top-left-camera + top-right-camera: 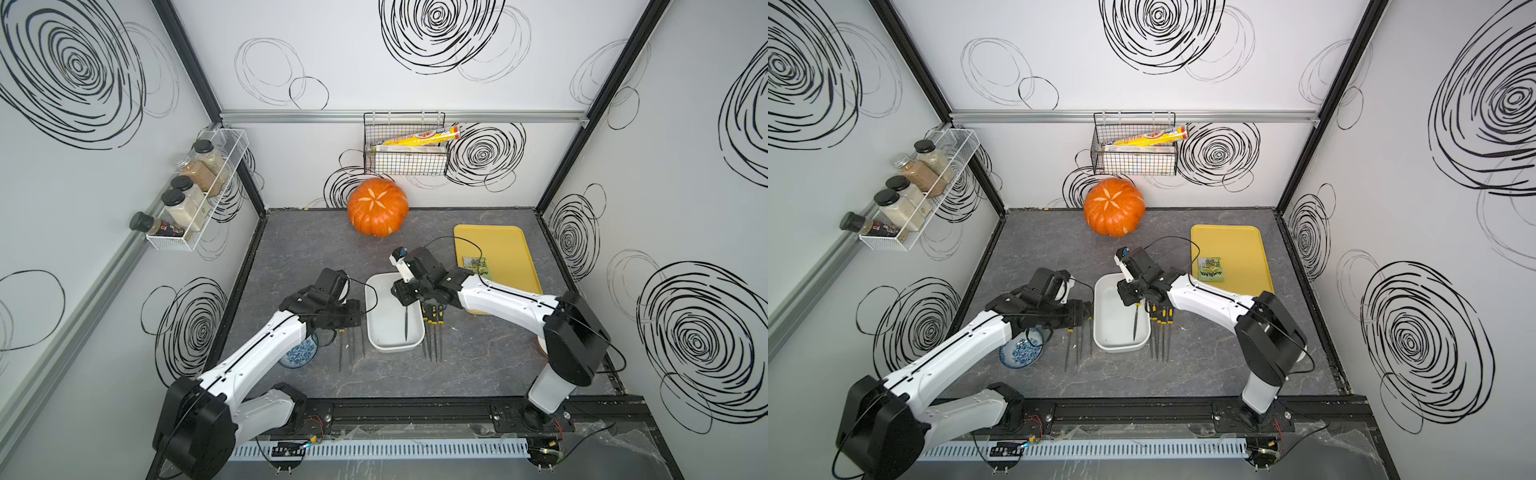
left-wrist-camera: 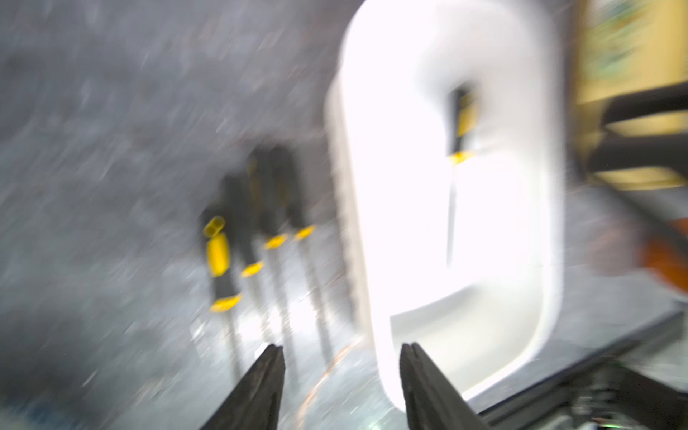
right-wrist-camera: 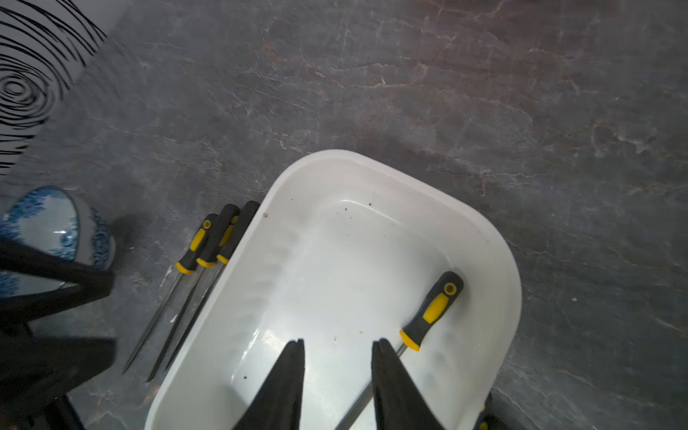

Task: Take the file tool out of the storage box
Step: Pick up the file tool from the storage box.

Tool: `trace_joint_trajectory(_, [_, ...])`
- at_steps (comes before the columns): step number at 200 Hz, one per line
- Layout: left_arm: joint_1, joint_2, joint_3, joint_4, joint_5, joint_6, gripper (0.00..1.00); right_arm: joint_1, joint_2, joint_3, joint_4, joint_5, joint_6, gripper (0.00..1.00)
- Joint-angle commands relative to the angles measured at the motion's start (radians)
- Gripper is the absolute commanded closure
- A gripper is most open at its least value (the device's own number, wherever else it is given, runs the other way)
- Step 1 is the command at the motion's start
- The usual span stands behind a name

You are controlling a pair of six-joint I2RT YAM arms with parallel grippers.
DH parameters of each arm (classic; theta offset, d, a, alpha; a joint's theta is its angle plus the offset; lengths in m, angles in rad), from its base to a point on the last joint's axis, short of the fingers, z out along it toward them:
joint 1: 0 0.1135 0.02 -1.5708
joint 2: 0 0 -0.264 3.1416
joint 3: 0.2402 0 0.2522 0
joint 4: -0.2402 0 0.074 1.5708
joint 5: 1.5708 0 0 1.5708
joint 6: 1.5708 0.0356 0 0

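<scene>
On the dark grey marbled worktop [image 3: 409,93], the white rectangular plastic storage box [image 3: 327,268] sits directly beneath your right fingers [image 3: 284,383]. Inside it lies the slim metal file tool with the black-and-yellow handle [image 3: 428,316]. Its handle is beyond the fingertips and its shank runs back just beside one finger; whether they touch, you cannot tell. Expect it to be light, rigid and slick along the shank, so take it by the handle, near the yellow collar. Your right fingers stand partly apart, gripping nothing. Your left fingers [image 2: 260,391], beside the storage box, are likewise parted and empty.
</scene>
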Motion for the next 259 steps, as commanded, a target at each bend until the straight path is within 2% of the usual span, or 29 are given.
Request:
trace_joint_trajectory(1, [0.044,-0.110,-0.122,0.335,0.141,-0.097,0.40,0.022,0.118,0.087,-0.241,0.143,0.030,0.64])
trace_joint_trajectory(18, [0.046,-0.176,-0.206,0.453,0.162,-0.147,0.37,0.023,0.168,0.151,-0.299,0.171,0.051,0.63])
trace_joint_trajectory(59, [0.046,-0.226,-0.314,0.617,0.229,-0.184,0.34,0.040,0.252,0.276,-0.411,0.261,0.094,0.56])
trace_joint_trajectory(104, [0.044,-0.183,-0.325,0.634,0.235,-0.151,0.31,0.043,0.368,0.406,-0.542,0.311,0.127,0.51])
trace_joint_trajectory(113, [0.043,-0.184,-0.325,0.638,0.242,-0.151,0.24,0.042,0.389,0.429,-0.558,0.310,0.128,0.51])
trace_joint_trajectory(145, [0.043,-0.223,-0.329,0.619,0.219,-0.140,0.22,0.048,0.432,0.472,-0.582,0.311,0.140,0.50])
trace_joint_trajectory(174, [0.042,-0.230,-0.337,0.629,0.221,-0.145,0.22,0.048,0.444,0.468,-0.569,0.285,0.147,0.49])
trace_joint_trajectory(214, [0.041,-0.213,-0.341,0.645,0.249,-0.150,0.22,0.053,0.437,0.438,-0.494,0.171,0.126,0.50])
trace_joint_trajectory(242, [0.041,-0.215,-0.348,0.652,0.253,-0.150,0.22,0.057,0.408,0.413,-0.419,0.064,0.104,0.55])
trace_joint_trajectory(259, [0.040,-0.218,-0.349,0.656,0.255,-0.151,0.22,0.057,0.369,0.394,-0.373,0.074,0.096,0.56])
